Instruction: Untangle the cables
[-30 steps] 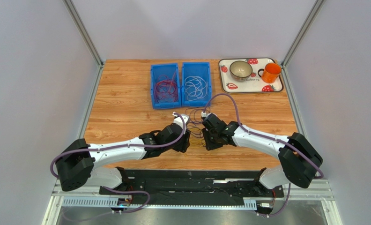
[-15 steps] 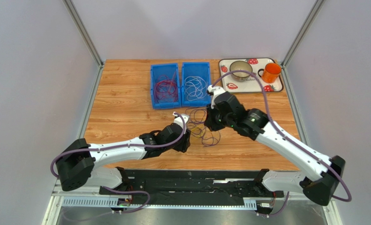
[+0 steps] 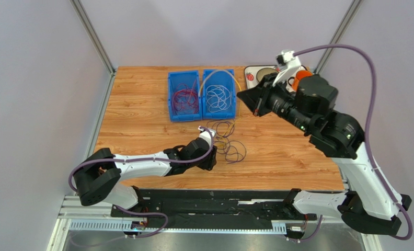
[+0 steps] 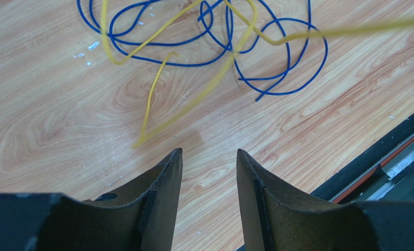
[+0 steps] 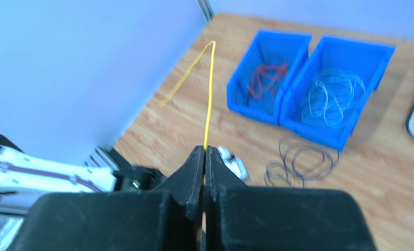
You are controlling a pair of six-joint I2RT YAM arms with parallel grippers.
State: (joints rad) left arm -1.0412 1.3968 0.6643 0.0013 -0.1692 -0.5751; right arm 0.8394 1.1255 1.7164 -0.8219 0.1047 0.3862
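The desk (image 3: 141, 120) carries a left blue bin (image 3: 185, 118) with red cables (image 3: 185, 98) and a right blue bin (image 3: 219, 115) with white cables (image 3: 218, 97). Right pincer (image 5: 204, 150), held high, is clamped on the yellow cable (image 5: 209, 94). Left pincer (image 4: 208, 152), fingers apart, sits low beside dark blue cable loops (image 4: 277, 57) on the desk.

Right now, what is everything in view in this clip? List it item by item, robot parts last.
table: 1, light wood, under everything
blue bins: 2, blue, side by side at the far middle
red cable: 1 bundle, dark red, in the left bin
white cable: 1 bundle, white, in the right bin
yellow cable: 1, yellow, lifted in the air, far end among the loops on the table
dark cable: 1 loose tangle, blue-purple, on the table in front of the bins
tray: 1, white with strawberries, far right, mostly hidden
orange mug: 1, orange, by the tray, partly hidden
left gripper: 1, black, open, low by the tangle
right gripper: 1, black, raised, shut on the yellow cable
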